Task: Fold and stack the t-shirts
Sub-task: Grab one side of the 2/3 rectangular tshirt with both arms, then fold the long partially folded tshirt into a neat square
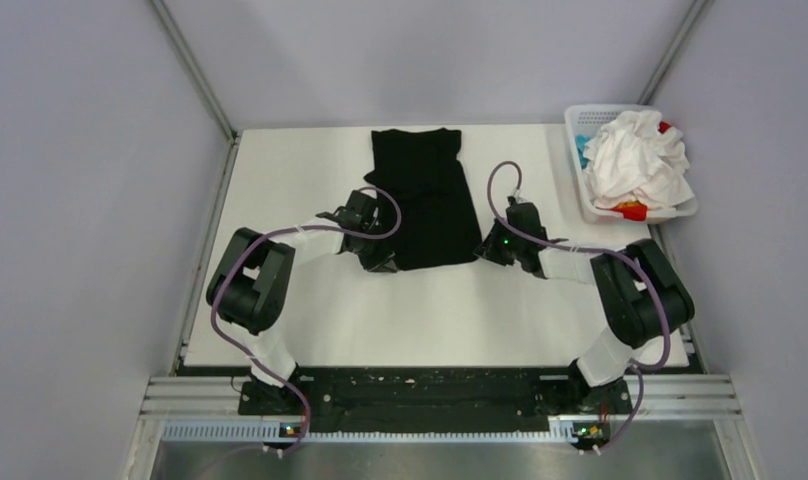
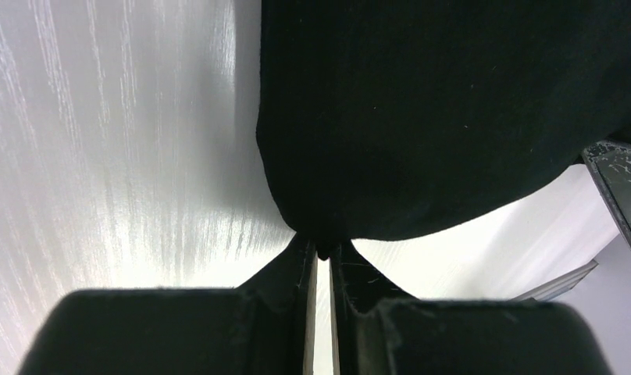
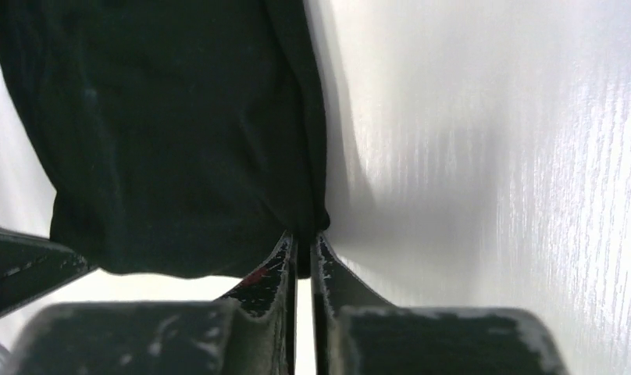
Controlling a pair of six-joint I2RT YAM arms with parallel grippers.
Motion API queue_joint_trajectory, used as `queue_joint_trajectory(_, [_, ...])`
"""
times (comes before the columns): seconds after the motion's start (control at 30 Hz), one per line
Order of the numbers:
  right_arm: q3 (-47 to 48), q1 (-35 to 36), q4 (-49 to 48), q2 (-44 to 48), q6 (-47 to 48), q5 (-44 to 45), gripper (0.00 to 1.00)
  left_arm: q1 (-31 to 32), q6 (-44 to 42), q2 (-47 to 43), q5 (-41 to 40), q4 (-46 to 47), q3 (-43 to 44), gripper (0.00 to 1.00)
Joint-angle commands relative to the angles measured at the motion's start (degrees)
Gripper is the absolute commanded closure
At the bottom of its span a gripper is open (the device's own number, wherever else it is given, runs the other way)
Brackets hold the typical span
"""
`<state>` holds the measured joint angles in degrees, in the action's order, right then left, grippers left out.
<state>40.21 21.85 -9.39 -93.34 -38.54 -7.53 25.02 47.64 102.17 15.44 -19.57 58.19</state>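
The near left corner of the black t-shirt is pinched between the left jaws, which are drawn narrow on a small tuck of cloth at their very tips. The near right corner is held in the same way between the right jaws, seen closed on the hem edge in the right wrist view. Both grips look shallow, so it is judged that the cloth could be lost if jerked.

The step in hand is taken to be the fold of the near hem over toward the far end. It is best done with both corners raised together, only high enough for the hem to be cleared of the tabletop. They should be carried straight away from the arms at an even pace. In this way the hem is kept taut between the two pairs of jaws and no slant is put into the fold.

Beyond the jaws the shirt is laid flat as a rough rectangle, its far end near the back edge of the tabletop. The corners should be set down square before the cloth is released.

Farther off, beyond and to the right of the right jaws, the white t-shirts are heaped in a basket, well apart from the work.
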Motion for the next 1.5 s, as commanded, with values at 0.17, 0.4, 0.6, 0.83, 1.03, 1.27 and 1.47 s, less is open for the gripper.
queue_joint_trajectory(0.17, [-5.1,1.2,4.2,8.4,1.9,-3.4,1.00,2.3,-2.2,-7.3,-4.9,0.9,-4.7,1.00])
queue_joint_trajectory(0.4, [-11.4,6.9,18.2,30.5,-0.9,-12.8,1.00,7.3,-1.3,-26.3,-4.0,-2.8,-14.7,1.00])
queue_joint_trajectory(0.6, [-13.2,9.2,24.9,48.3,-5.9,-16.0,1.00,10.8,-0.7,-45.5,-3.0,-6.7,-17.0,1.00])
queue_joint_trajectory(0.83, [-6.8,9.2,28.4,53.8,-4.7,-13.0,1.00,10.8,-3.0,-48.0,-7.7,-8.4,-10.0,1.00])
queue_joint_trajectory(1.03, [0.6,9.2,28.5,46.8,-0.7,-2.8,1.00,9.7,-7.0,-39.2,-13.1,-7.6,-0.2,1.00])
queue_joint_trajectory(1.27, [6.7,5.9,24.9,40.2,2.0,5.3,1.00,3.4,-11.7,-25.8,-9.1,-8.2,12.8,1.00])
queue_joint_trajectory(1.47, [10.4,0.4,19.4,31.2,2.9,-0.6,1.00,-0.8,-13.7,-17.7,-7.4,-7.9,20.0,1.00])
